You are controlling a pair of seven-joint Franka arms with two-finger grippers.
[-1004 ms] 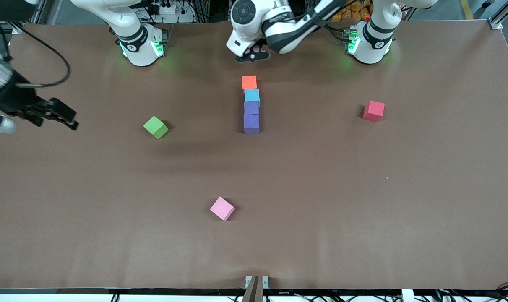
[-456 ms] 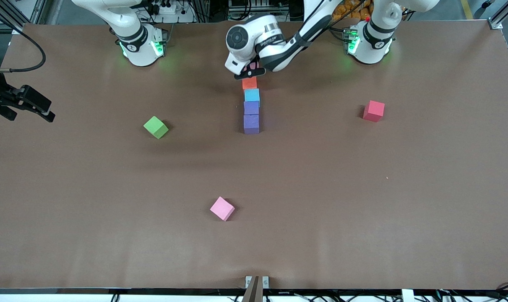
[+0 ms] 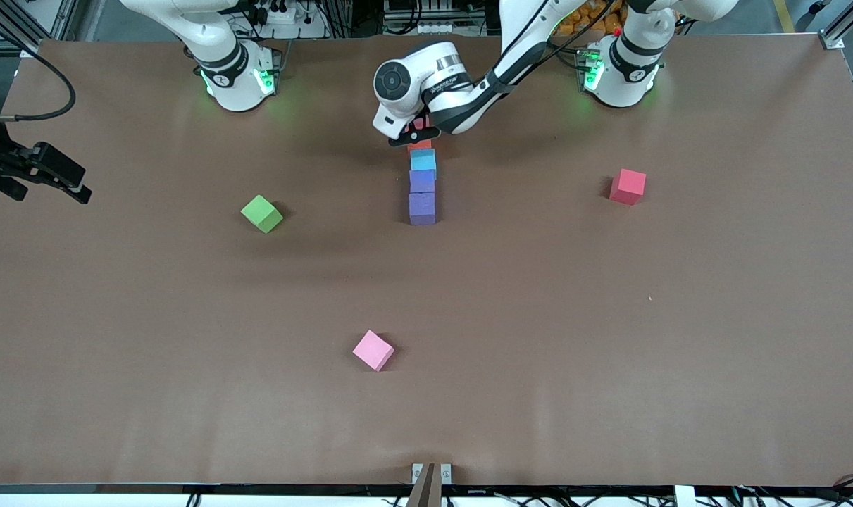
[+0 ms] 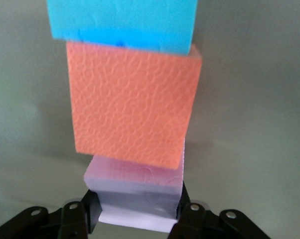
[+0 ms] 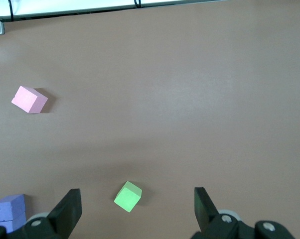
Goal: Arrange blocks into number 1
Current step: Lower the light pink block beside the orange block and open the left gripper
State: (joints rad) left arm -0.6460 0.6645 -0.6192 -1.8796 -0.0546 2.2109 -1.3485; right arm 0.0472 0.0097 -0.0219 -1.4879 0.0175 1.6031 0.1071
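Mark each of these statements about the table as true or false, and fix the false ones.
1. The left gripper holds a pale block over the orange block. True.
2. The green cube touches the line of blocks. False: it lies apart, toward the right arm's end.
3. The right gripper is shut on the green cube. False: its jaws are open and empty.
4. The pink block lies nearer the front camera than the line. True.
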